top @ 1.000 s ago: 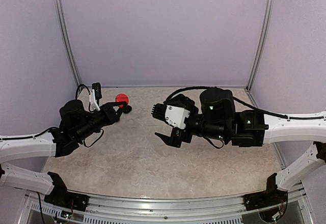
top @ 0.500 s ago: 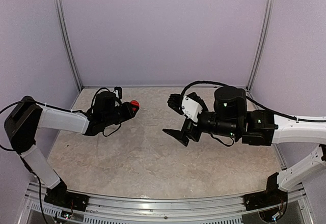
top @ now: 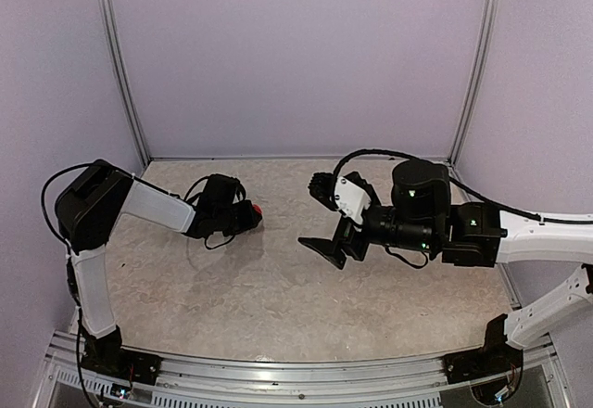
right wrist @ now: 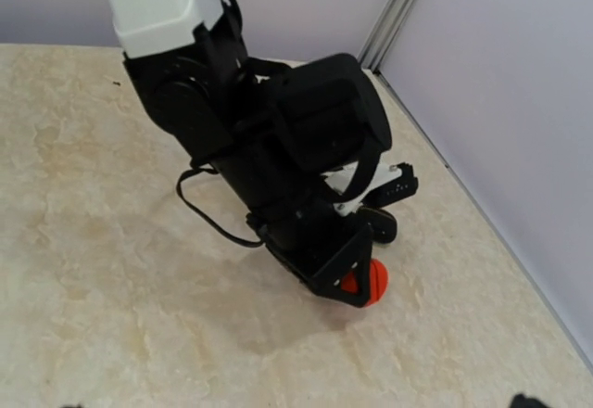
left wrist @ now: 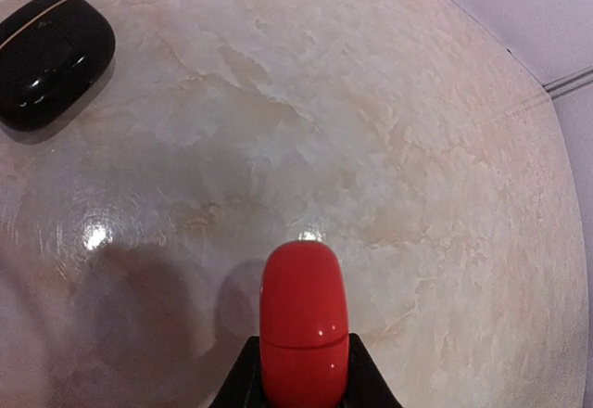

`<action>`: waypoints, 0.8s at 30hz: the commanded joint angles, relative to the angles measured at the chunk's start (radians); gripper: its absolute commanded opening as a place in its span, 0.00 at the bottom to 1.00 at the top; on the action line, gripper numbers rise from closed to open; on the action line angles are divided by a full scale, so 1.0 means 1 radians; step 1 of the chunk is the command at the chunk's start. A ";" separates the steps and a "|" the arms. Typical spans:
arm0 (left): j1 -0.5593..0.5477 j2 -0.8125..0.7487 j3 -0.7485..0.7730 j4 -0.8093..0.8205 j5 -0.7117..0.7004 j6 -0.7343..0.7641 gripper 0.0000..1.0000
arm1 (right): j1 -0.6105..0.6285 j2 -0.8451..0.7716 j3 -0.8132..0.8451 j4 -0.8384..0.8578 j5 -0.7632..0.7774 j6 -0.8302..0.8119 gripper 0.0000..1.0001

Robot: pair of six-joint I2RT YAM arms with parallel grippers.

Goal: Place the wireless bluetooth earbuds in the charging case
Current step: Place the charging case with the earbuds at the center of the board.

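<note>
Table (top: 278,306), left gripper (left wrist: 303,377) clamping red case (left wrist: 302,301), right gripper (top: 321,216) spread wide

The top camera sits high behind both arms and looks down and forward over the whole table (top: 278,287) to the back wall (top: 296,56). The left wrist camera hangs close above the table, facing down past the left end effector (left wrist: 303,382) and the red case (left wrist: 303,320) it grips, with a black case (left wrist: 51,56) at upper left. The right wrist camera looks across the table at the left arm (right wrist: 269,148). All three views share the red case.
</note>
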 commanded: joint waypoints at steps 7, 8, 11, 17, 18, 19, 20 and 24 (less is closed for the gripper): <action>0.030 0.064 0.071 -0.103 0.025 -0.016 0.36 | -0.017 -0.027 -0.016 0.010 -0.011 0.025 0.99; 0.033 0.066 0.077 -0.115 0.032 -0.014 0.41 | -0.020 -0.029 -0.016 0.010 -0.013 0.028 1.00; 0.034 0.065 0.100 -0.164 0.028 -0.005 0.56 | -0.026 -0.030 -0.016 0.009 -0.025 0.037 0.99; 0.021 -0.030 0.105 -0.232 0.016 0.023 0.92 | -0.058 -0.036 -0.007 -0.001 -0.066 0.078 1.00; 0.016 -0.051 0.105 -0.241 -0.011 0.032 0.95 | -0.067 -0.039 -0.007 -0.002 -0.080 0.092 0.99; 0.011 -0.080 0.107 -0.260 -0.023 0.046 0.97 | -0.079 -0.040 -0.005 -0.005 -0.094 0.105 1.00; 0.004 -0.120 0.108 -0.277 -0.041 0.064 0.99 | -0.094 -0.042 -0.004 -0.007 -0.107 0.117 0.99; -0.011 -0.254 0.095 -0.328 -0.090 0.107 0.99 | -0.145 -0.054 -0.003 -0.010 -0.164 0.167 1.00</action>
